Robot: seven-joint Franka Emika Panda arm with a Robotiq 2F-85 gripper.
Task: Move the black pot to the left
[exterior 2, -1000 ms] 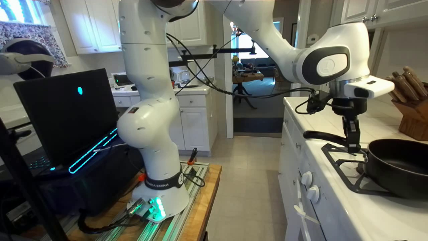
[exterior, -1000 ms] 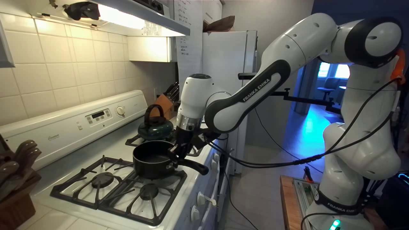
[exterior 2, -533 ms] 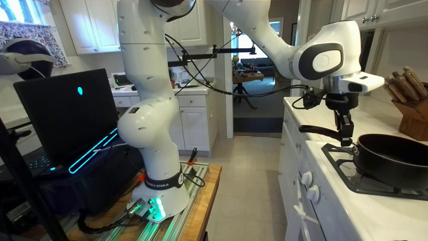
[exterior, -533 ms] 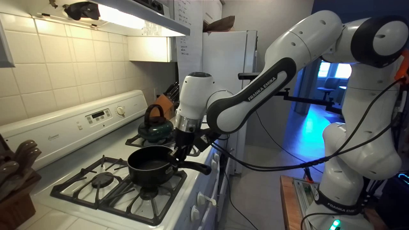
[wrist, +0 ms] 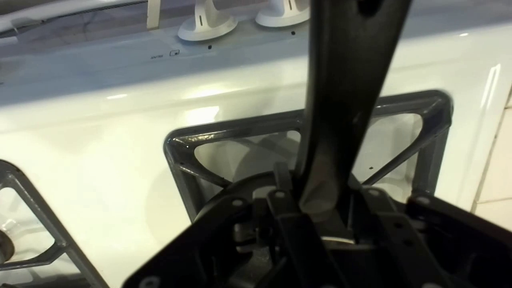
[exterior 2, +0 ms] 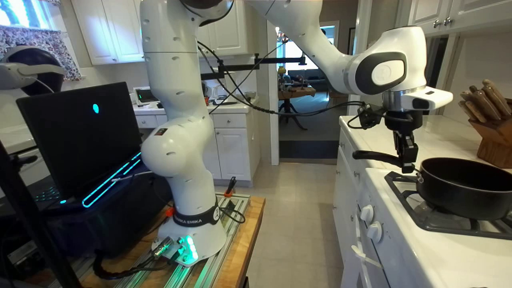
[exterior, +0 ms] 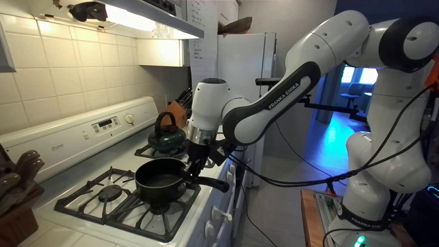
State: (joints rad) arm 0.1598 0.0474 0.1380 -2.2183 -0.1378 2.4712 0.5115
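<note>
Fingers [exterior 2: 409, 154] clamped on the handle [wrist: 344, 80] of a black pot [exterior: 160, 185], a robot's gripper [wrist: 322, 190] holds it roughly level at the front of a gas stove [exterior 2: 460, 256]. In the wrist view the jaws stand only about as far apart as the handle is thick, gripping it close to the pot's wall. The pot is over the front burner [exterior: 160, 210], its handle pointing out past the stove's edge in both exterior views. It appears to hang just above the grate [wrist: 240, 129], though no view settles whether the 2 touch. A dark teal kettle [exterior: 168, 140] stands apart, nearer the back of the stove. By the task's measure, the grasp is done and the carry looks well along: to someone facing the stove, this is the left-hand grate, and the pot is over its front half. Where the move should end, the pictures do not say. Still to come, it would seem: lowering the pot until the grate takes its weight, then spreading the fingers and drawing the gripper clear of the handle. A release made too high could tip the pot.
</note>
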